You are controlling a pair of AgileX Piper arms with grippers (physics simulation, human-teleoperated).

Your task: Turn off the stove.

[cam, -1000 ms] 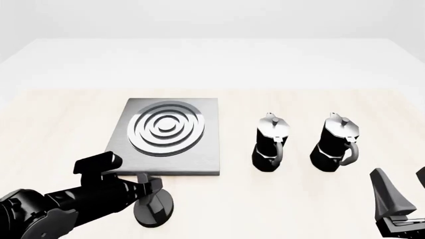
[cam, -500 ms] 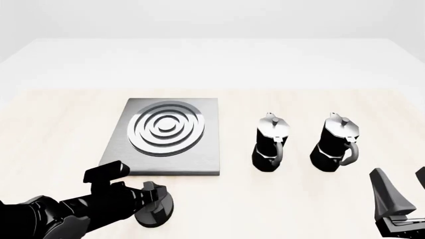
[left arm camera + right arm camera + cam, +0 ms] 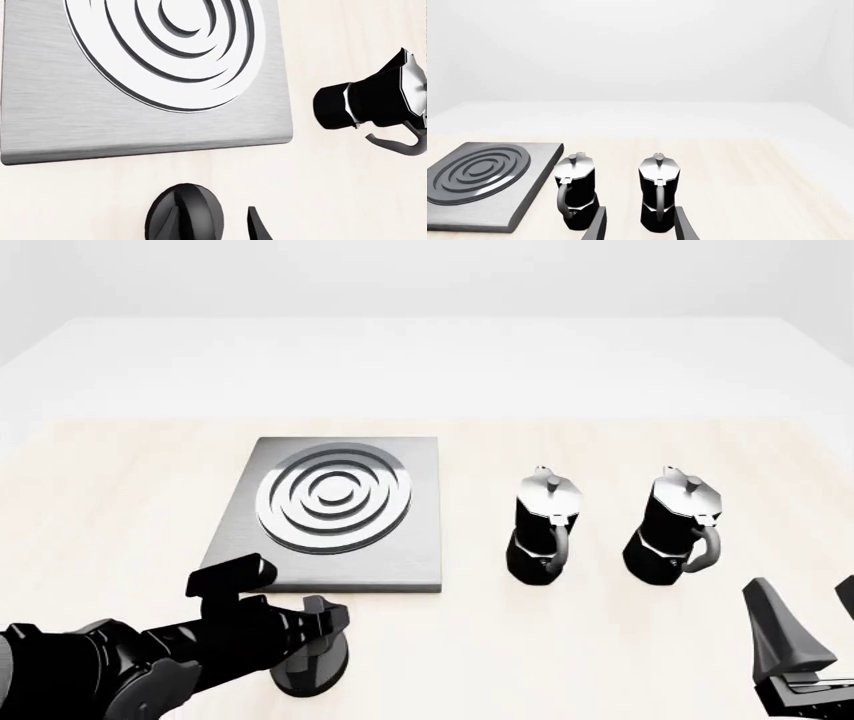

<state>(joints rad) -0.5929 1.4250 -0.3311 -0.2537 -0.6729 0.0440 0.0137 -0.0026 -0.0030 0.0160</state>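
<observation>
My left pincer (image 3: 320, 625) sits at the knob (image 3: 311, 660), which stands on the table (image 3: 107, 500) just before the near edge of the stove (image 3: 334, 508). The wrist view shows the knob's ridge (image 3: 175, 220) with one finger (image 3: 259, 227) apart from it; I judge the fingers spread, not yet pinching. This placement suits straddling the ridge to twist it. My right pincer (image 3: 639, 225) hangs spread near the two moka pots (image 3: 545, 528), clear of the work.
</observation>
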